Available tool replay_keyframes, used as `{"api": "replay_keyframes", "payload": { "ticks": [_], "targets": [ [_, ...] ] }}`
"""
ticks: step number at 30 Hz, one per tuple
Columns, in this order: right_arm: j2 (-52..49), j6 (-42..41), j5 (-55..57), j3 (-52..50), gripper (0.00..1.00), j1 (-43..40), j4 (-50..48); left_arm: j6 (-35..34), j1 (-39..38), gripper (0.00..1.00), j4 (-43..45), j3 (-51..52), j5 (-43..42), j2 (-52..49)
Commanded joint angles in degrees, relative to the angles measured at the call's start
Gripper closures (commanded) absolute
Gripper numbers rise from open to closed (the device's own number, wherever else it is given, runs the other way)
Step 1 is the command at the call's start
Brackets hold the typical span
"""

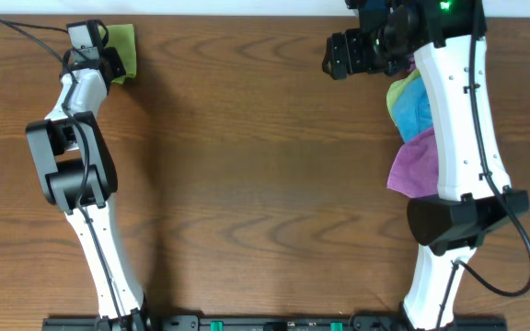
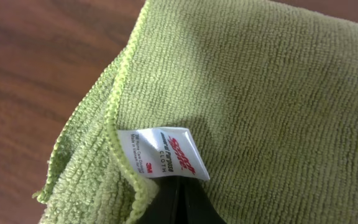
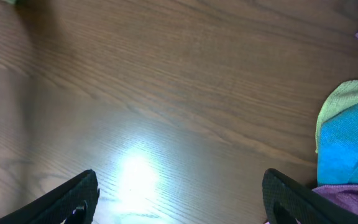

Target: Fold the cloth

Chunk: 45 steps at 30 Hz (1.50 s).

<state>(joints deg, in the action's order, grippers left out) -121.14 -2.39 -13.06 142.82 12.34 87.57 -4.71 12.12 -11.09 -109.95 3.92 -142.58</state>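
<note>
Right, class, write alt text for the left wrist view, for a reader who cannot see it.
A green cloth with layered, stitched edges fills most of the frame, lying on a brown wooden table. A white label with red lettering sits at its hem, just above the left gripper, which is closed on the hem at the bottom edge.

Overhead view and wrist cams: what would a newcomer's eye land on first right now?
The green cloth at top left of the overhead view, its hem by the white label seemingly pinched in the left tool. Next, the bright pile of yellow, blue and purple cloths beside the right arm, whose right tool hangs open over the table.
</note>
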Motion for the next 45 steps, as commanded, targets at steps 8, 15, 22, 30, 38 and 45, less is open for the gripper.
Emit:
{"api": "replay_keyframes", "payload": {
  "ticks": [8,15,22,30,38,45],
  "targets": [
    [-0.1,-0.8,-0.3,0.6,0.15,0.1,-0.9,-0.6,0.3,0.94,-5.3,2.0,1.2,2.2],
    [-0.1,-0.8,-0.5,0.6,0.15,0.1,-1.1,-0.6,0.3,0.73,-5.0,2.0,4.1,3.4],
    [-0.1,-0.7,-0.5,0.6,0.14,0.1,-1.2,-0.4,0.3,0.34,-4.4,2.0,6.6,11.1],
    [-0.1,-0.7,-0.5,0.6,0.14,0.1,-1.9,2.2,-0.8,0.58,-9.6,2.0,-4.4,22.9],
    [0.0,0.8,-0.5,0.6,0.43,0.1,-4.0,2.2,-1.6,0.94,-23.6,2.0,-18.9,36.7],
    [3.9,3.2,-0.4,0.6,0.98,0.1,-0.2,4.3,-1.9,0.94,-43.5,2.0,-18.4,48.2]
  ]
}}
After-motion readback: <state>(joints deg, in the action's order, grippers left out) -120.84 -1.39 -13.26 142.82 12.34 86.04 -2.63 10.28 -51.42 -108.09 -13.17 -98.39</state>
